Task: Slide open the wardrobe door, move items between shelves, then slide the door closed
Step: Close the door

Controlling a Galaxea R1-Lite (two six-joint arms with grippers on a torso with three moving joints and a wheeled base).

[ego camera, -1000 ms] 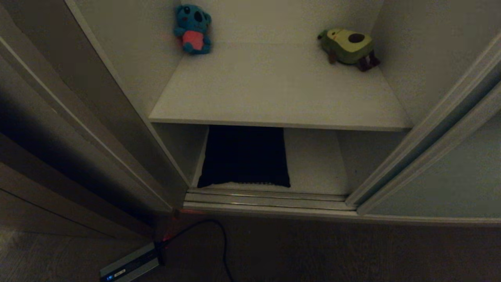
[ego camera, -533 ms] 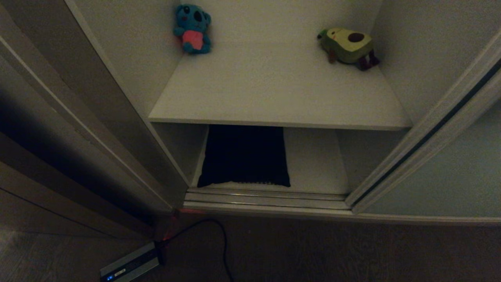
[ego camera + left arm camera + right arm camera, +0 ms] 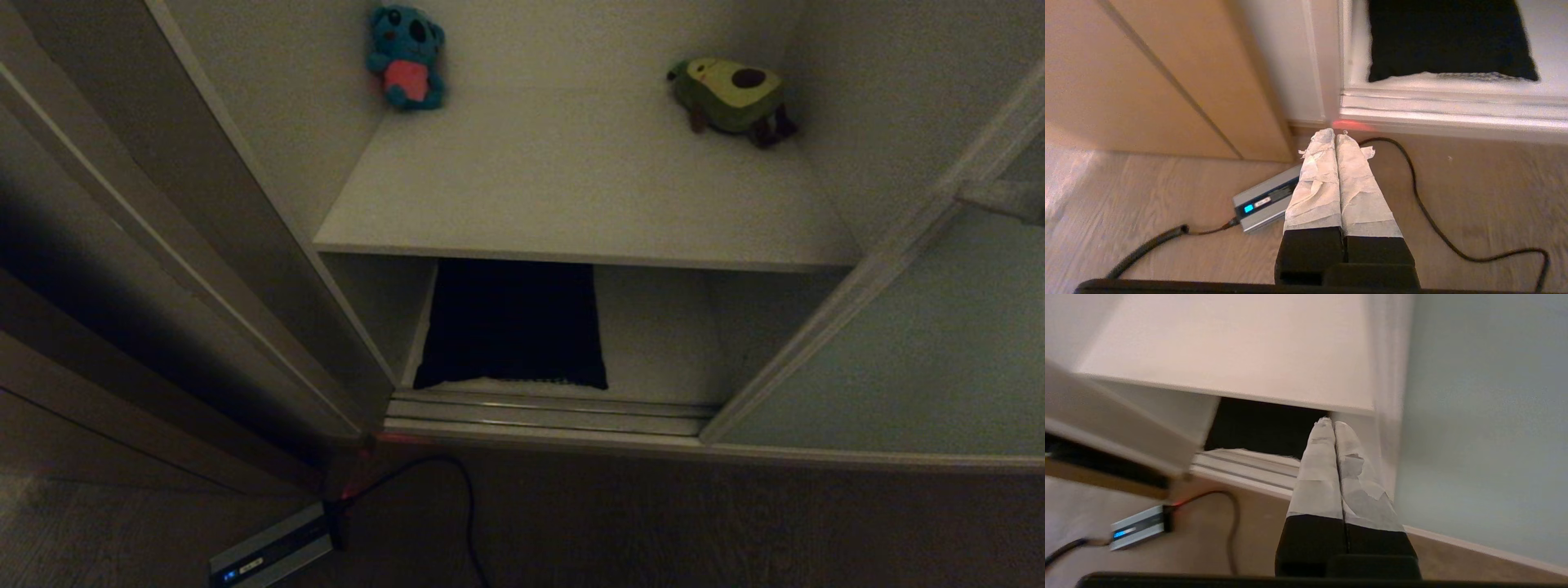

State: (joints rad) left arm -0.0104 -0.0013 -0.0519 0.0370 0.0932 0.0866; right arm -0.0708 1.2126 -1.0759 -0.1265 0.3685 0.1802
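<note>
Under the upper shelf [image 3: 571, 196], the cushion [image 3: 510, 322] lies flat on the bottom shelf [image 3: 653, 335]. Beside that shelf stands the sliding door [image 3: 882, 359]. My left gripper [image 3: 1336, 136] and right gripper [image 3: 1329, 422] are squeezed tight, holding nothing.

Dim room, seen from the head. A wood-grain floor [image 3: 735, 531] ran before the wardrobe. A silver box [image 3: 273, 555] with a blue light lay on it at lower left, a black cable [image 3: 465, 506] curving from it. Tan panels [image 3: 1147, 73] stood at left.
</note>
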